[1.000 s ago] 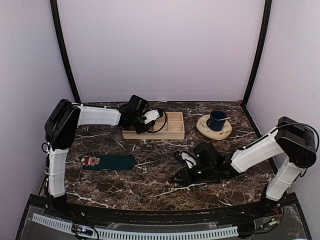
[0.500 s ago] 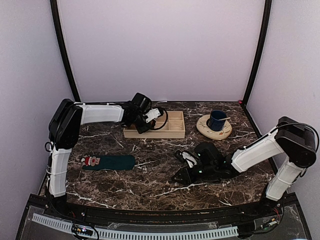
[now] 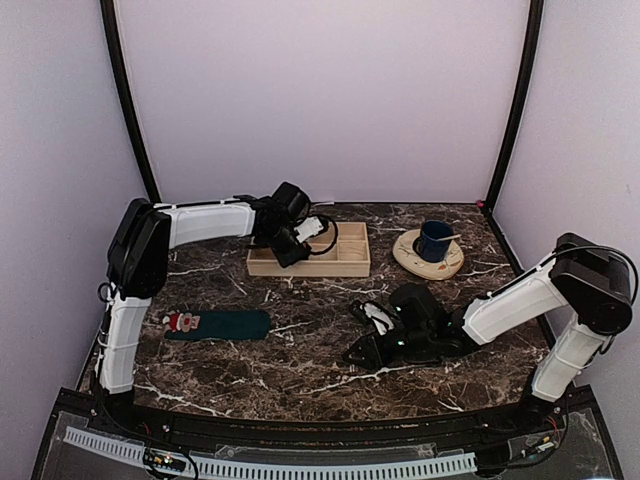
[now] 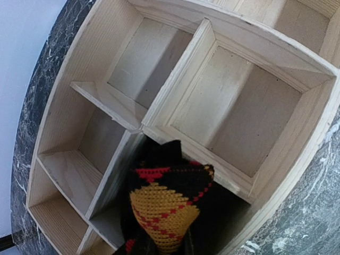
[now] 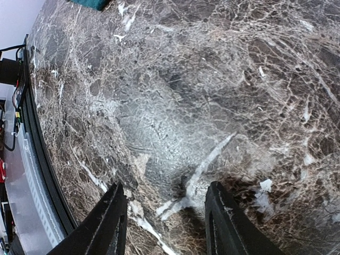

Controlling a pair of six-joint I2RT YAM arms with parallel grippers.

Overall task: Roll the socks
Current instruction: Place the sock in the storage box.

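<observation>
**Black sock held over the tray, teal sock flat on the table**

The black sock, patterned with orange-red argyle diamonds and a mustard-yellow patch, is bunched into a compact lump in the left gripper. The jaws stand closed to a narrow gap around the fabric. The fingers themselves are hidden under the sock in the left wrist view. The bundle hangs over the wooden tray, above the spot where its inner dividers meet near one long wall. Whether the fabric touches the wood cannot be told. The compartments that show are bare.

The teal sock lies stretched out flat on the left part of the marble table, its red-and-white Santa figure at the left end. It is well apart from both grippers. A corner of it shows at the top edge of the right wrist view.

The right gripper sits low over the middle of the table, in front of the tray and to the right of the teal sock. Its two fingers are spread partway apart with only dark veined marble between them; it holds nothing.

The left arm reaches from its base at the near left across to the back of the table, where the tray rests close to the rear wall. To the right of the tray, a dark blue cup stands on a pale saucer, apart from both arms.
</observation>
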